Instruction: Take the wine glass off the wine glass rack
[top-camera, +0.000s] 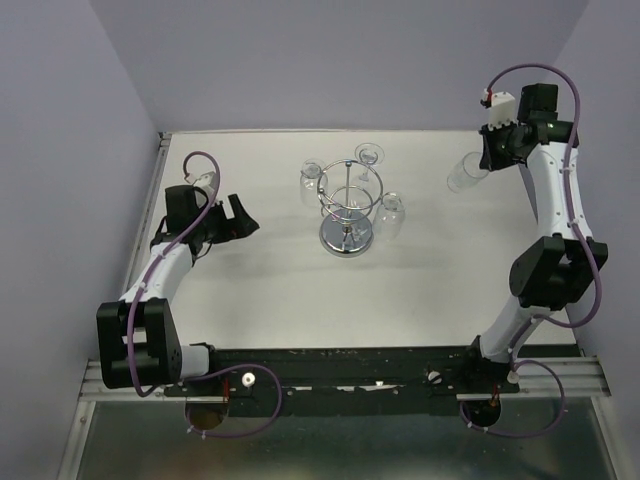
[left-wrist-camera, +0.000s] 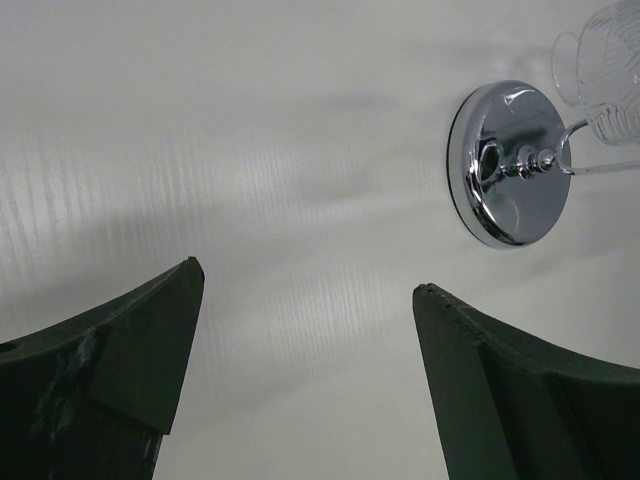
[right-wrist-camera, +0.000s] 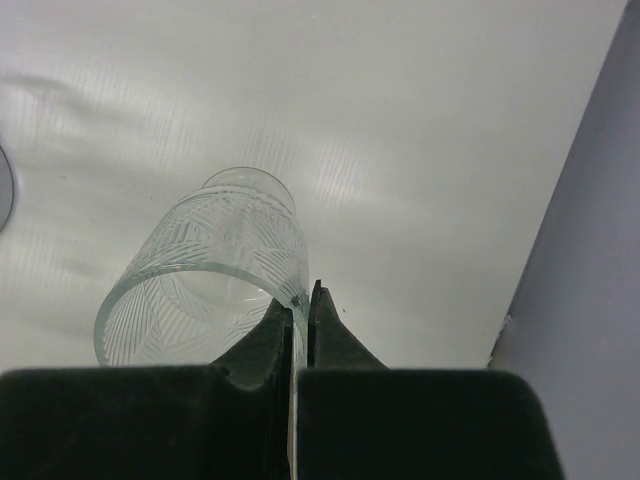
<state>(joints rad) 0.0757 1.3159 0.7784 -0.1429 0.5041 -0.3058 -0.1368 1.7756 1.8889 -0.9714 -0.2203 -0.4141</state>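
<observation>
The chrome wine glass rack (top-camera: 346, 205) stands mid-table, with three clear glasses hanging from its top: one at the left (top-camera: 311, 180), one at the back (top-camera: 369, 153) and one at the right (top-camera: 392, 215). My right gripper (top-camera: 487, 160) is raised at the back right, apart from the rack, shut on the rim of a cut-pattern wine glass (top-camera: 465, 172). In the right wrist view this glass (right-wrist-camera: 205, 280) lies mouth toward the camera, its wall pinched in the gripper (right-wrist-camera: 303, 295). My left gripper (top-camera: 235, 215) is open and empty, left of the rack. The left wrist view shows the gripper (left-wrist-camera: 308, 276), the rack's round base (left-wrist-camera: 510, 165) and a hanging glass (left-wrist-camera: 600, 70).
The white table (top-camera: 260, 280) ends at purple walls; the right wall (right-wrist-camera: 590, 250) stands close beside the held glass. The black rail (top-camera: 340, 375) with both arm bases runs along the near edge.
</observation>
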